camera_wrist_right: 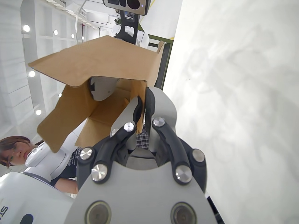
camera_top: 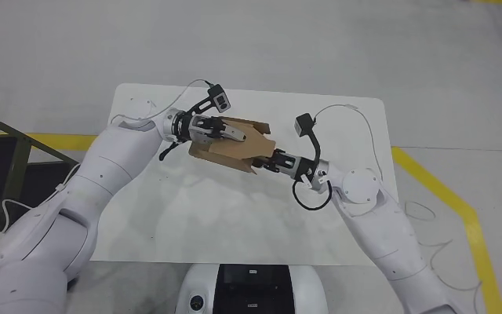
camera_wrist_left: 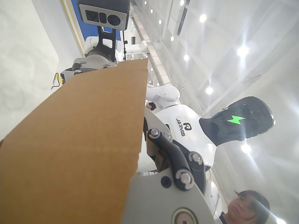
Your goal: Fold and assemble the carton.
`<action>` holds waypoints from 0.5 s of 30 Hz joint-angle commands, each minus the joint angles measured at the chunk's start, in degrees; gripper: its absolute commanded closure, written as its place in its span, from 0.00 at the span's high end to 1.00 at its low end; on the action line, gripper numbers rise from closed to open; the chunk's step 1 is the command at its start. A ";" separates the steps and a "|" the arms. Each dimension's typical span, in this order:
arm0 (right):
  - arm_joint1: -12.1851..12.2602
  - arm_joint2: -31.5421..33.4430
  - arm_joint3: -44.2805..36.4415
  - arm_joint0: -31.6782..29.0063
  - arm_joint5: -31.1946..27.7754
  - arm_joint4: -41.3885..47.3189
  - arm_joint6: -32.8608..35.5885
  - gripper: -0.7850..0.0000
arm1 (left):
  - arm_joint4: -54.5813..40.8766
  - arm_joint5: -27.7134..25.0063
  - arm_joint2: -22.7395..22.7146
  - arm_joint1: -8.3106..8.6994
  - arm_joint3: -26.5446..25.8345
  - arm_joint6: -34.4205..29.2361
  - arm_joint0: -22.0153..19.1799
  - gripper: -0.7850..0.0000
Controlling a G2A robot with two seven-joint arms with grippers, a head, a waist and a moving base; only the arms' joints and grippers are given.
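Observation:
A brown carton [camera_top: 235, 145], partly unfolded with its flaps loose, hangs above the white table [camera_top: 196, 220] between both grippers. My left gripper [camera_top: 227, 133] holds its far-left end, shut on a wall panel [camera_wrist_left: 81, 129]. One finger [camera_wrist_left: 172, 155] shows beside that panel and the other is hidden behind it. My right gripper [camera_top: 263, 163] holds the opposite, near-right end. Its fingertips [camera_wrist_right: 143, 104] are pinched shut on the edge of a carton [camera_wrist_right: 98, 57] wall. Through the open end, a pale part of the left gripper [camera_wrist_right: 102, 89] shows inside the box.
The table's far edge [camera_top: 251, 93] lies just beyond the carton, with bare tabletop on the near side under both arms. A dark frame [camera_top: 16, 145] stands off the table's left side. Yellow floor lines [camera_top: 439, 184] run past both sides.

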 commanded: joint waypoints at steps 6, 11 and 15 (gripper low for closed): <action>0.04 0.44 0.21 -0.18 -0.23 0.68 -0.37 0.44 | -2.10 -0.67 -0.06 0.15 0.19 0.00 0.41 0.00; 0.14 1.40 0.04 -0.57 -0.75 1.87 -0.75 1.00 | -2.69 -0.92 -0.31 0.32 0.78 0.00 0.43 0.00; 0.28 2.66 -0.39 -1.14 -1.53 3.52 -0.93 1.00 | -3.35 -0.93 -0.76 0.55 1.03 0.00 0.45 0.00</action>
